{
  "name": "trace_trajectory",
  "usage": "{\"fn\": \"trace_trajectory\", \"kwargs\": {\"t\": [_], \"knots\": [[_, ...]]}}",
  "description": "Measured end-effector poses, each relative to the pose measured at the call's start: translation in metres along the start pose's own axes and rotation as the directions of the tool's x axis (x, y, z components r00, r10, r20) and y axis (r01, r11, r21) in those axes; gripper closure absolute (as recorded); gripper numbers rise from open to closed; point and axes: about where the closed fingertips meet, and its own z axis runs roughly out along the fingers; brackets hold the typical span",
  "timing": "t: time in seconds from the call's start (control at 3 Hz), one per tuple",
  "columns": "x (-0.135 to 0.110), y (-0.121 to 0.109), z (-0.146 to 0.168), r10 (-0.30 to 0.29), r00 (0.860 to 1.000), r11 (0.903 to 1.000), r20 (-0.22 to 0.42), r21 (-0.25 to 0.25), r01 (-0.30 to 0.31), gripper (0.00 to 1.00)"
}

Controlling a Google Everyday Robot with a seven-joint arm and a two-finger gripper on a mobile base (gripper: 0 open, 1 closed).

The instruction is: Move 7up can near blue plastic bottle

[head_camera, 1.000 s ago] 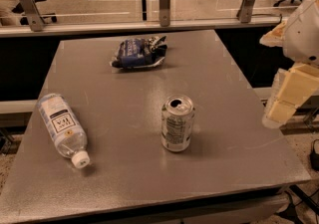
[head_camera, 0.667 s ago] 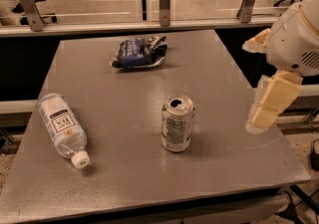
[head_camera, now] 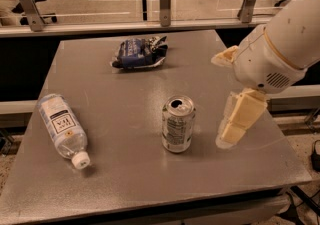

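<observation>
Silver 7up can [head_camera: 178, 124], upright on grey table [head_camera: 125, 184].
Gripper [head_camera: 234, 124] just beside it, apart, opening cannot be told; blue plastic bottle [head_camera: 62, 129] lying well apart.

1. The arm [head_camera: 287, 44] is a thick, rounded white shell, circled by a thin tan seam.
2. A small slotted grille marks its lower side.
3. The tool [head_camera: 233, 130], at the scene's right over the counter [head_camera: 125, 174], is blocky, segmented and pale cream-yellow.
</observation>
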Motion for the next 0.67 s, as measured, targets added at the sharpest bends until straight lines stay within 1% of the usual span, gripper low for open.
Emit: {"fn": "trace_trajectory", "kwargs": {"t": [0.33,0.67], "knots": [[-0.015,0.008,0.021,-0.011,0.999,0.9993,0.05,-0.035,0.013,0.0],[-0.023,0.012,0.032,-0.017,0.997,0.9983,0.079,-0.055,0.021,0.0]]}}
